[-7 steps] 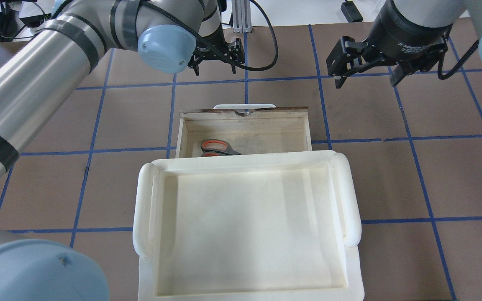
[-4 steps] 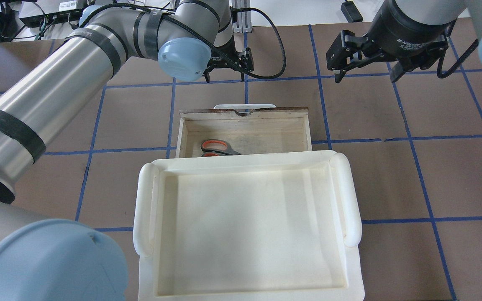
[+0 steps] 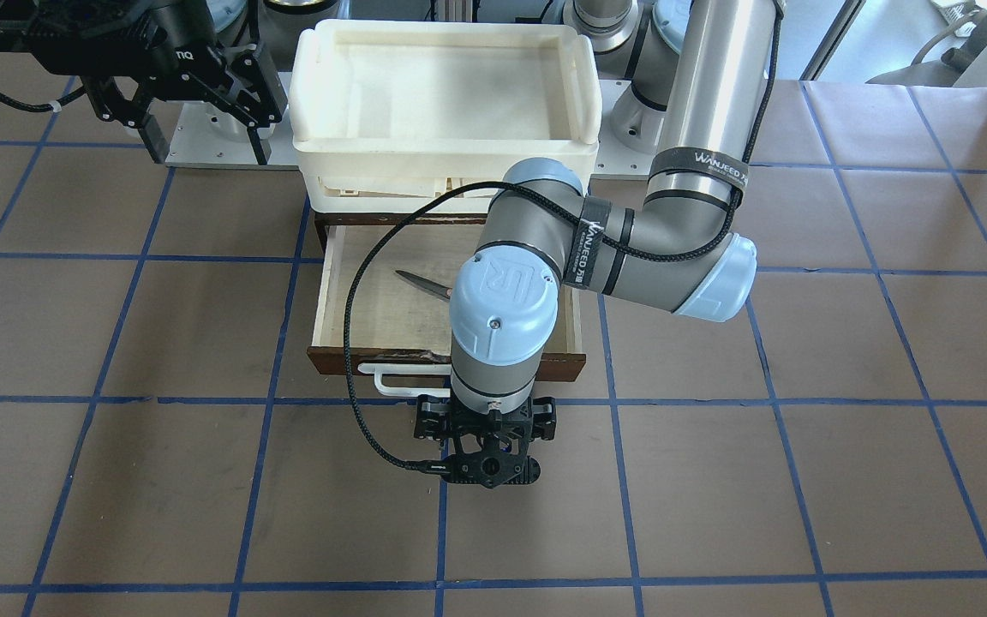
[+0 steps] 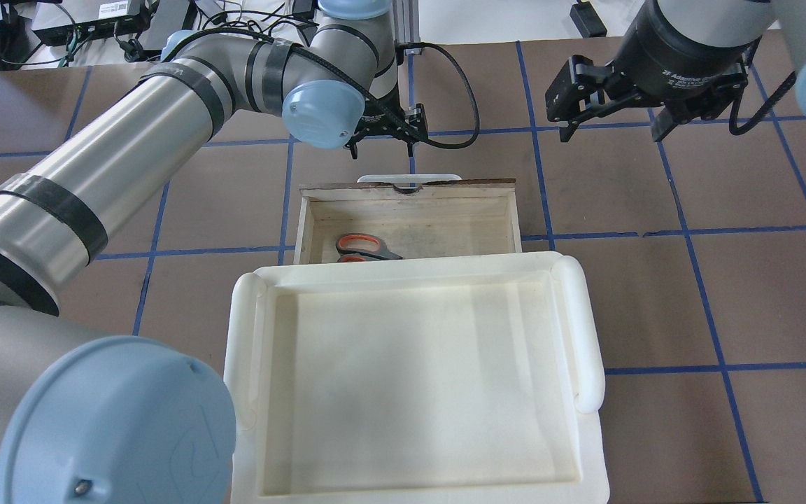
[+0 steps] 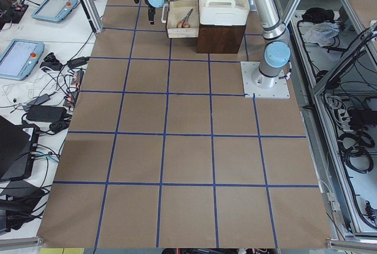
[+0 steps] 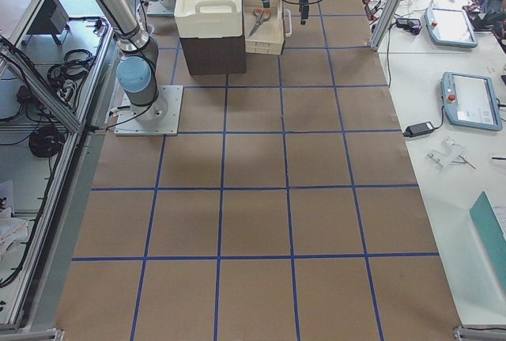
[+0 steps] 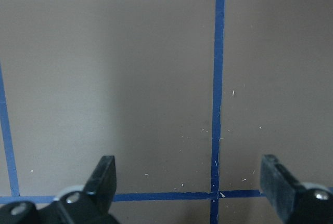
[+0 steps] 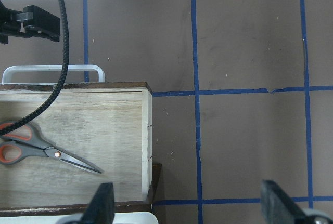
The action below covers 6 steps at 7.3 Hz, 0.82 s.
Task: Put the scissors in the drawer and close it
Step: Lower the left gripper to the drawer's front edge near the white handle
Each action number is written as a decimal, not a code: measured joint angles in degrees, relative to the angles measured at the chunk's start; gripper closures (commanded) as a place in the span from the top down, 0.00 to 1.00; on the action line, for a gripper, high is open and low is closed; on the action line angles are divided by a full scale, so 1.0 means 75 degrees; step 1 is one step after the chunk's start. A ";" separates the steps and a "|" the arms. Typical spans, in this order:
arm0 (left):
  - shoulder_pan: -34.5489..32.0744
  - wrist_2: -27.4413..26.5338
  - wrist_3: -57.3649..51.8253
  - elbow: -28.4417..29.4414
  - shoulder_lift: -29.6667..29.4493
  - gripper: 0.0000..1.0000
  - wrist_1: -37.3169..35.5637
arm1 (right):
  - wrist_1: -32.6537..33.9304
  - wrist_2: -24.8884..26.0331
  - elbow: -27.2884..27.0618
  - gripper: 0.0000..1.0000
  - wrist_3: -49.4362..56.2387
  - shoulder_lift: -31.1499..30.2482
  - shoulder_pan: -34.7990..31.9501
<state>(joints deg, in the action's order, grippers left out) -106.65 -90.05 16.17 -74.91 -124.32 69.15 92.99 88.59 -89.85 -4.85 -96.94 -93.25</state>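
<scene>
Scissors [image 4: 362, 246] flat in open drawer [image 4: 459, 185] | L hand [image 7: 190, 180] spread, empty, over tabletop [image 4: 655, 294] just past white handle [image 4: 375, 178] | R hand [image 8: 190, 203] spread, empty

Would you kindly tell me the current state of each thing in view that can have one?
Scissors: blades closed, lying flat inside the drawer.
Drawer: pulled open, not yet closed.
Drawer handle: not gripped.
Left gripper: open, empty, over the table just beyond the handle.
Right gripper: open, empty, raised beside the drawer.
Tray: empty.
</scene>
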 measured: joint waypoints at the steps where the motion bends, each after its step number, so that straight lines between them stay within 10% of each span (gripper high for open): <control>1: -0.0010 0.0045 0.0000 -0.0022 0.0004 1.00 0.0255 | -0.0004 0.0003 -0.0002 1.00 0.0005 0.0000 0.0000; 6: 0.0097 0.0365 0.0000 -0.0030 0.0168 1.00 0.1089 | -0.0050 0.0012 -0.0008 1.00 -0.0024 0.0000 0.0010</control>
<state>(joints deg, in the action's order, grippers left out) -105.92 -87.32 16.17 -75.13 -123.06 77.31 92.62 88.68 -89.91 -5.02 -96.94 -93.18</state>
